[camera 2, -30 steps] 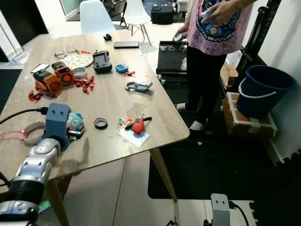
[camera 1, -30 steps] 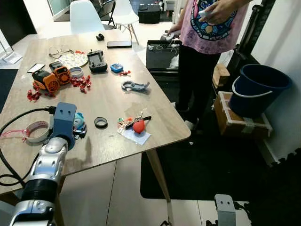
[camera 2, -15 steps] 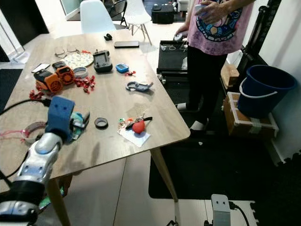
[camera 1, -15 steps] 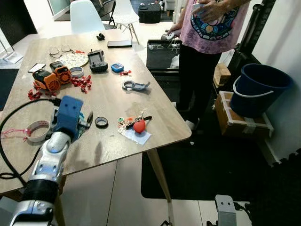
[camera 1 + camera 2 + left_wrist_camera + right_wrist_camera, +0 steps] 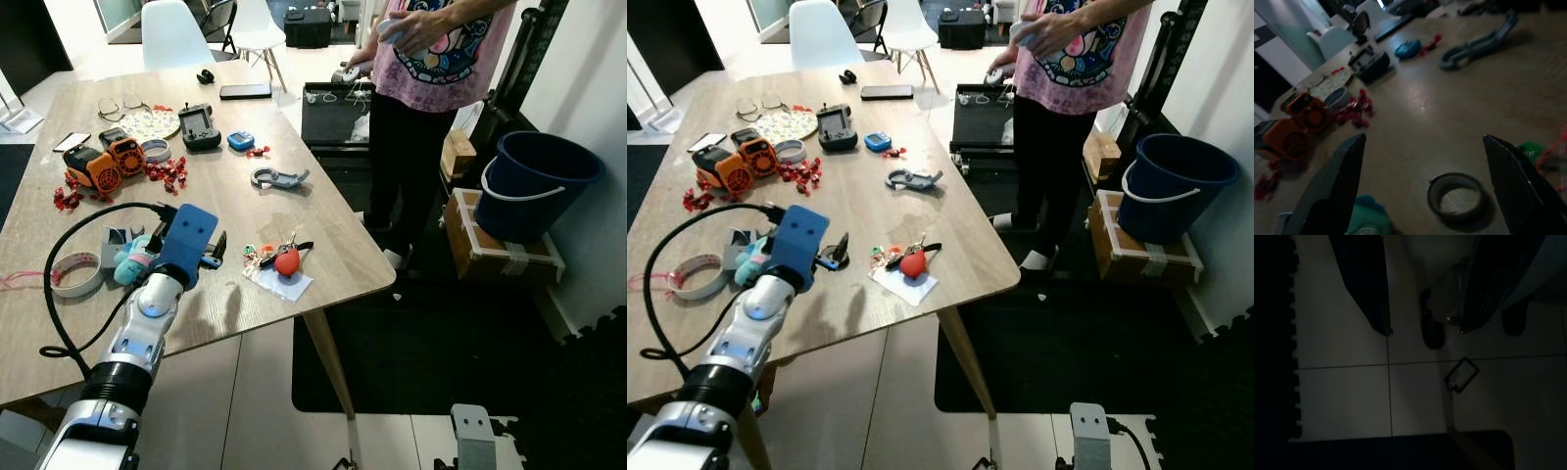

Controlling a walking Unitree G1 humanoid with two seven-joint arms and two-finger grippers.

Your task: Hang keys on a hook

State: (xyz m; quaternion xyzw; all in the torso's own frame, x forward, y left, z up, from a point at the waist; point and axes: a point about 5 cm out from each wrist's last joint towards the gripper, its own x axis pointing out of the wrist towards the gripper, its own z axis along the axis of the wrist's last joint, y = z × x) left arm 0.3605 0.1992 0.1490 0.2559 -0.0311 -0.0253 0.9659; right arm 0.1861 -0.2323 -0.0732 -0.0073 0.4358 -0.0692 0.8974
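The keys (image 5: pixel 283 258), a bunch with a red fob and a green tag, lie on a white slip near the wooden table's (image 5: pixel 323 211) right front edge. A grey hook-shaped piece (image 5: pixel 277 177) rests flat farther back on the table. My left gripper (image 5: pixel 212 252) hovers open just left of the keys, over a small black ring (image 5: pixel 1455 196). Its fingers (image 5: pixel 1332 191) stand wide apart with nothing between them. My right gripper (image 5: pixel 1425 330) hangs open above the tiled floor, low at my right side.
A person in a pink shirt (image 5: pixel 431 59) stands at the table's right edge. A blue bucket (image 5: pixel 534 181) sits on a box to the right. Orange toys (image 5: pixel 93 166), red bits, a tape roll (image 5: pixel 73 274) and a teal plush (image 5: pixel 132 259) crowd the table's left.
My left arm has moved a short way right over the table, from beside the tape roll to just left of the keys. The person's hands have shifted slightly.
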